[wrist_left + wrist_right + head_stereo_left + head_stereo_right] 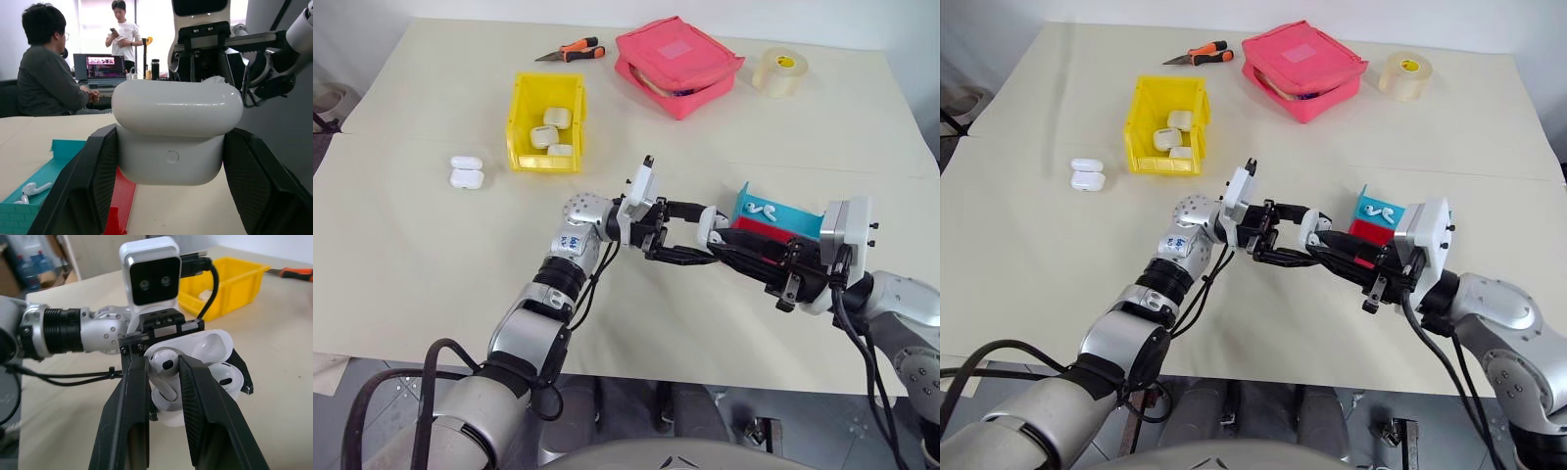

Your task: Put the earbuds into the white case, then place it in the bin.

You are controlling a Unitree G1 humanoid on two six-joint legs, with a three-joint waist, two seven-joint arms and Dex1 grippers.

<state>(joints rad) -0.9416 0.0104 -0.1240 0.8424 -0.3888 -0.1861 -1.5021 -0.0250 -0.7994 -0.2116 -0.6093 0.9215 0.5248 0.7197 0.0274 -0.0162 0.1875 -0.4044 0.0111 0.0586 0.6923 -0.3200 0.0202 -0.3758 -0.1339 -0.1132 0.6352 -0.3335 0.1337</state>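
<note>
My right gripper [164, 367] pinches an earbud [164, 366] at the open white case [177, 134], which my left gripper [680, 242] clamps above the table [411, 245]. Misalignment could drop it; yellow bin [522, 117] sits well apart.

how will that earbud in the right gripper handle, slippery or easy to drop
Probably slippery: the earbud is glossy, rounded plastic pinched between the right gripper's narrow fingers. Likely very light, being far smaller than the open white case. It could twist or pop free if nudged against the case.
</note>
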